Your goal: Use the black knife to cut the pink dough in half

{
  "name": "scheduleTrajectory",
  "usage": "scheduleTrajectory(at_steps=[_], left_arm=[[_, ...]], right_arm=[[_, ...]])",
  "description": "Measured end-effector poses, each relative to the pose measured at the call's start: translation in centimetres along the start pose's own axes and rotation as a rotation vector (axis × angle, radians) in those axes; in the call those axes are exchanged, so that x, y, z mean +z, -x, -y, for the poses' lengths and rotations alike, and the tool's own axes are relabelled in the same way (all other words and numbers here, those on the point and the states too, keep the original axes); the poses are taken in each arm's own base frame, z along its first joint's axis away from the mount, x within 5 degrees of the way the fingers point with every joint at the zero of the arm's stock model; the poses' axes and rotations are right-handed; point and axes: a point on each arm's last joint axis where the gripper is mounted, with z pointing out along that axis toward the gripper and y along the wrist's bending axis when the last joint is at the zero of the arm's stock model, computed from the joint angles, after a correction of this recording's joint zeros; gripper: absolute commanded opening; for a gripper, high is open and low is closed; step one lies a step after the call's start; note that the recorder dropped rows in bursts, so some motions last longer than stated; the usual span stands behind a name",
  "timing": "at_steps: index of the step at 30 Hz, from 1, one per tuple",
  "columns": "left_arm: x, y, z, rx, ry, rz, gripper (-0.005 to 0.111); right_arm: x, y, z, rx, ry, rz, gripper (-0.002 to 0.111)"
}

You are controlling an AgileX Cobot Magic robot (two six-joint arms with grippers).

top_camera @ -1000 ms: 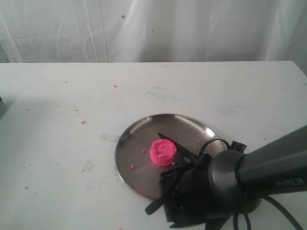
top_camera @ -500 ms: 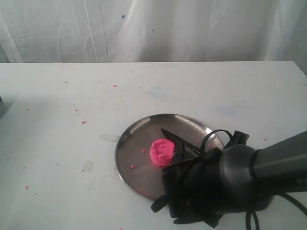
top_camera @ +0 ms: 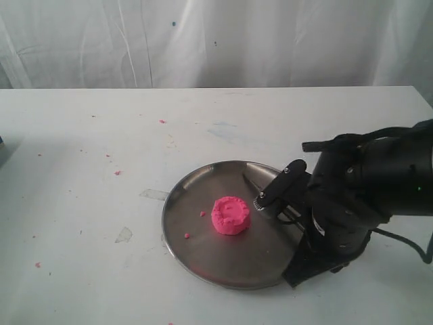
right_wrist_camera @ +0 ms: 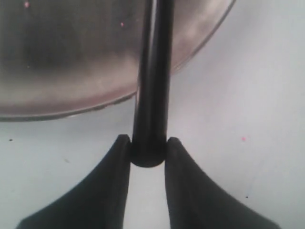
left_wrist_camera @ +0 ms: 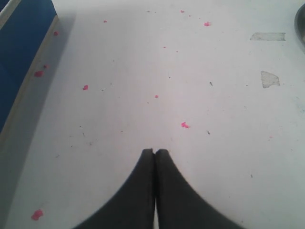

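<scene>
Exterior view: pink dough (top_camera: 231, 215) left of right hand (top_camera: 298, 223) gripping black knife (top_camera: 267, 193)

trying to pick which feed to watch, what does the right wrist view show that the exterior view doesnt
Only the right wrist view shows the grip itself: the right gripper shut on the handle of the black knife.

Only the exterior view shows the pink dough, one whole uncut puck on the steel plate, plus the pink crumbs on the white table.

Both show the knife reaching over the plate and part of the plate's rim against the table.
</scene>
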Motion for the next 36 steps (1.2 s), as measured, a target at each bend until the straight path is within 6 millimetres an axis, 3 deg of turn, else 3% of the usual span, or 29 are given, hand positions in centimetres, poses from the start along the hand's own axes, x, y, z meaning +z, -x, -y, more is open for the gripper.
scheduleTrajectory(at_steps=[11,17,20,25,32,36], left_arm=[[0.0,0.0,0.0,0.000,0.000,0.000,0.000],[0.0,0.0,0.0,0.000,0.000,0.000,0.000],[0.0,0.0,0.0,0.000,0.000,0.000,0.000],[0.0,0.0,0.0,0.000,0.000,0.000,0.000],[0.0,0.0,0.0,0.000,0.000,0.000,0.000],[0.0,0.0,0.0,0.000,0.000,0.000,0.000]], right_arm=[[0.5,-0.6,2.7,0.172,0.396,0.007,0.000],[1.0,-1.9,5.5,0.316,0.598,-0.017,0.000],[1.0,-2.2,6.1,0.350,0.657,-0.022,0.000],[2.8,-3.0,5.9,0.387,0.775,-0.164,0.001],[4.0,-3.0,5.5,0.396,0.801,-0.216,0.028],[4.2,-2.8,5.6,0.405,0.780,-0.193,0.032]])
